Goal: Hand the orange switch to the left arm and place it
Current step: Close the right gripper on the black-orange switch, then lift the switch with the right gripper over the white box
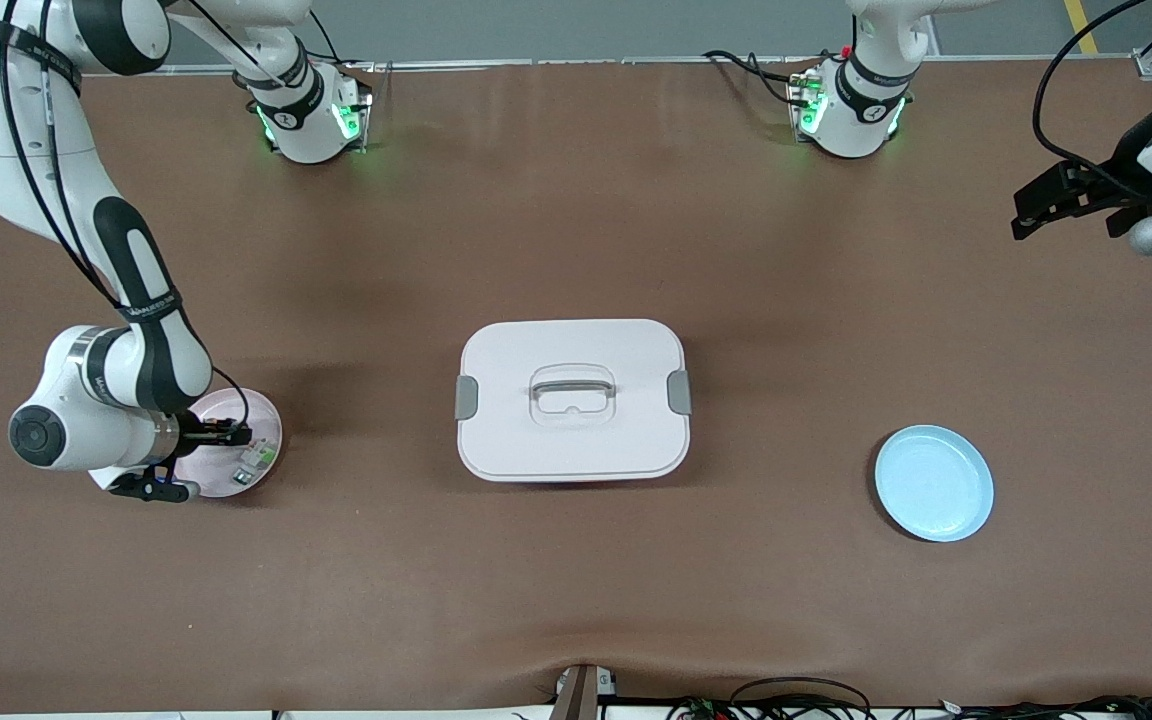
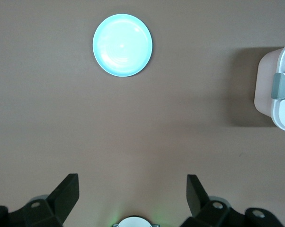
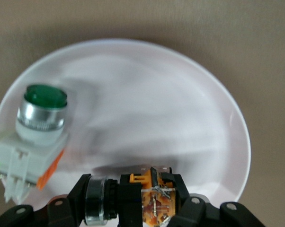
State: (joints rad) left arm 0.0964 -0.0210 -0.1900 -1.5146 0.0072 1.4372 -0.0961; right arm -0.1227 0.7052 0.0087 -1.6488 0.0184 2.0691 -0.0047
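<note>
My right gripper (image 3: 135, 198) is shut on the orange switch (image 3: 149, 198), gripping its metal ring, black body and orange end low over the pink plate (image 3: 171, 104). In the front view the right gripper (image 1: 224, 436) is down at this plate (image 1: 266, 415), at the right arm's end of the table. The white box (image 1: 573, 400) with grey latches sits mid-table. My left gripper (image 2: 131, 191) is open and empty, high over bare table. It shows in the front view (image 1: 1036, 210) at the left arm's end, where that arm waits.
A green-and-white button component (image 3: 36, 127) lies on the pink plate beside the switch, seen too in the front view (image 1: 254, 462). A light blue plate (image 1: 934, 483) lies between the box and the left arm's end, nearer the front camera, and the left wrist view shows this plate (image 2: 122, 45) and the box's edge (image 2: 277, 90).
</note>
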